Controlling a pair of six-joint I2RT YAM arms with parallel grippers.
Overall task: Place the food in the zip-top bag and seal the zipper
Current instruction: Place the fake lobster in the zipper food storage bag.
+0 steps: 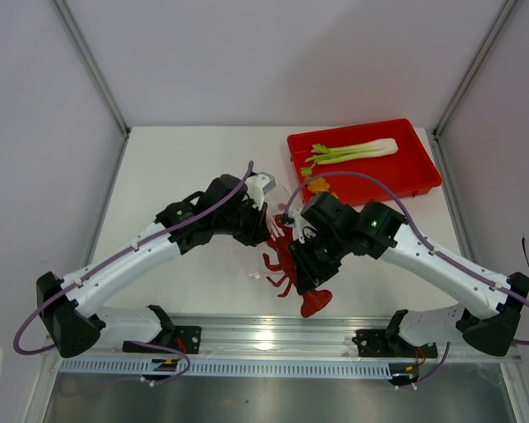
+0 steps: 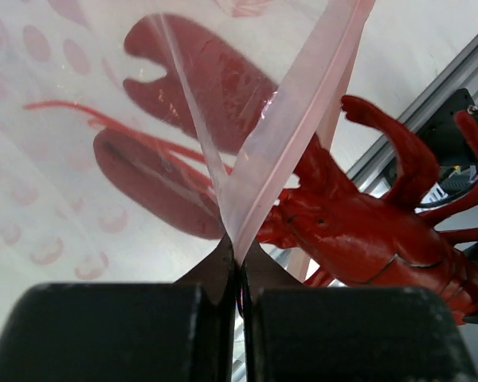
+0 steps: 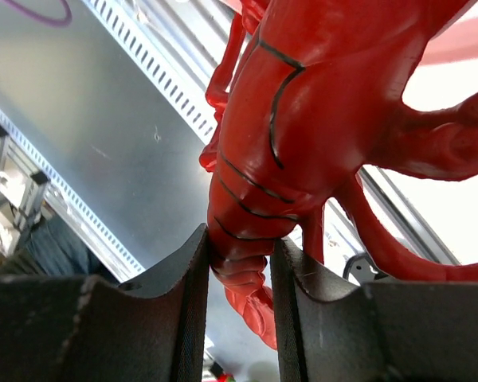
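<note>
Right wrist: right gripper (image 3: 239,243) clamps the lobster (image 3: 319,103) by its tail (left gripper (image 2: 239,248) pinches the zipper (image 2: 303,119)).

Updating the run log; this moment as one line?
left gripper: shut on zipper | right gripper: gripping tail of red lobster, claws seen through zip-top bag | green stalk: in red tray

You see the whole table (image 1: 185,159) from above, behind the arms. Both wrist cameras sit close, sharing the red lobster (image 2: 358,231) with it.
</note>
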